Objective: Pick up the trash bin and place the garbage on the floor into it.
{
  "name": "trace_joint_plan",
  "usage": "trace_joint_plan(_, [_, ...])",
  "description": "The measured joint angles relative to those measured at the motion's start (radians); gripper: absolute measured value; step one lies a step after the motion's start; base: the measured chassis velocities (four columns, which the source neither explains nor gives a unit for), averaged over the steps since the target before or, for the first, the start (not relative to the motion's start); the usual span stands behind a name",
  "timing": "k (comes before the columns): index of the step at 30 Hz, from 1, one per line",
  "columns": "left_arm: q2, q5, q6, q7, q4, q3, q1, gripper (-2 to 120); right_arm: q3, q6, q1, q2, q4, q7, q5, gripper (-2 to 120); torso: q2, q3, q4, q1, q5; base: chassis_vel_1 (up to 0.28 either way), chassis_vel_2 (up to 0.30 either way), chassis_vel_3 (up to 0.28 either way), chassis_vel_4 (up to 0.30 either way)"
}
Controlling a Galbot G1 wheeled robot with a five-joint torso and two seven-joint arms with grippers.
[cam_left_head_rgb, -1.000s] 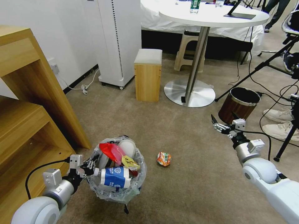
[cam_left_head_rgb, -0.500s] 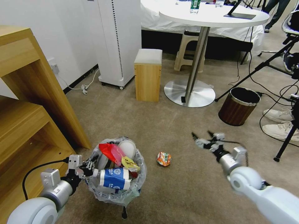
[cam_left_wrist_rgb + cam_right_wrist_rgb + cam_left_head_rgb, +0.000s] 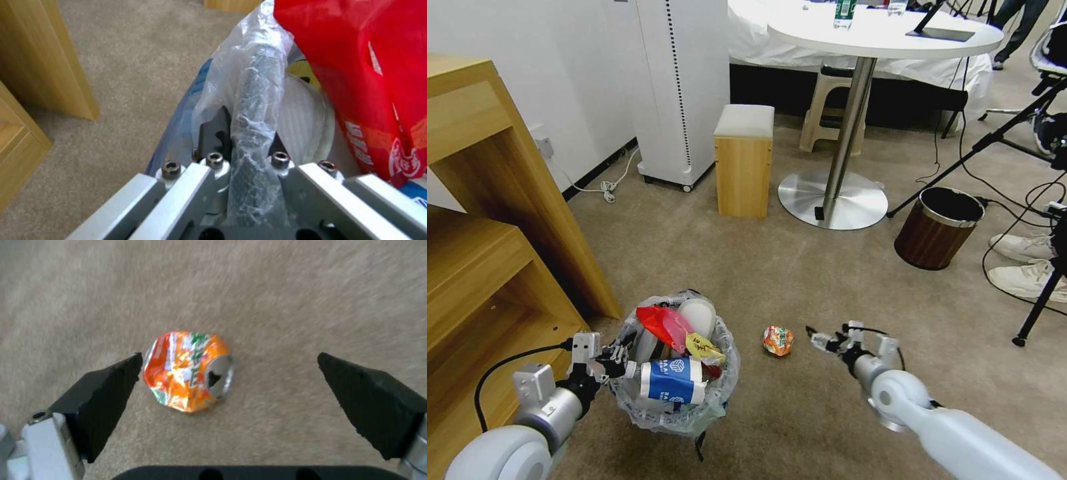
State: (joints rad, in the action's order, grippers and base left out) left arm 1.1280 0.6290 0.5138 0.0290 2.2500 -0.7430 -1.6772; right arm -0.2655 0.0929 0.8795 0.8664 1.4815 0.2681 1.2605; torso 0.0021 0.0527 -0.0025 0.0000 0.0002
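The trash bin (image 3: pixel 720 383), a small bin lined with a clear crinkly bag, stands on the carpet at lower left. It is stuffed with a red wrapper (image 3: pixel 657 321), a white slipper (image 3: pixel 699 313), a yellow wrapper (image 3: pixel 704 348) and a blue-white carton (image 3: pixel 672 380). My left gripper (image 3: pixel 617 362) is shut on its near-left rim; the left wrist view shows my left gripper (image 3: pixel 247 133) clamped on the bag-wrapped rim (image 3: pixel 260 83) beside the red wrapper (image 3: pixel 378 83). A crushed orange can (image 3: pixel 778 340) lies on the floor right of the bin. My right gripper (image 3: pixel 830 332) hovers open just right of it. In the right wrist view, my right gripper (image 3: pixel 230 356) frames the can (image 3: pixel 186 371), which lies closer to one finger.
A wooden shelf unit (image 3: pixel 507 200) stands close at the left. Farther off are a wooden stool (image 3: pixel 744 160), a round table's metal base (image 3: pixel 832 190) and a brown wood-look bin (image 3: pixel 939 227). Tripod legs, cables and a person's white shoes (image 3: pixel 1027 263) crowd the right side.
My right arm has swung down and left from near the brown bin to just beside the crushed can, still open. The left gripper keeps its hold on the bin.
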Motion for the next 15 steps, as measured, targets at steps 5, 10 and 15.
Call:
trace_joint_plan(5, [0.012, -0.010, -0.011, 0.001, -0.004, -0.001, -0.007, 3, -0.048, 0.042, -0.082, 0.086, -0.112, 0.028, -0.020, 100, 0.000, 0.000, 0.0002, 0.000, 0.0003, 0.000, 0.000, 0.000, 0.000])
trace_joint_plan(10, [0.016, -0.014, -0.015, 0.002, -0.005, -0.003, -0.011, 3, -0.058, 0.066, -0.114, 0.159, -0.228, 0.030, -0.078, 100, 0.000, 0.000, 0.0000, 0.000, 0.0002, 0.000, 0.000, 0.000, 0.000])
trace_joint_plan(15, [0.017, -0.014, -0.019, 0.002, -0.008, -0.003, -0.011, 3, -0.073, 0.064, -0.131, 0.200, -0.297, 0.010, -0.117, 100, 0.000, 0.000, 0.0000, 0.000, 0.0003, 0.000, 0.000, 0.000, 0.000])
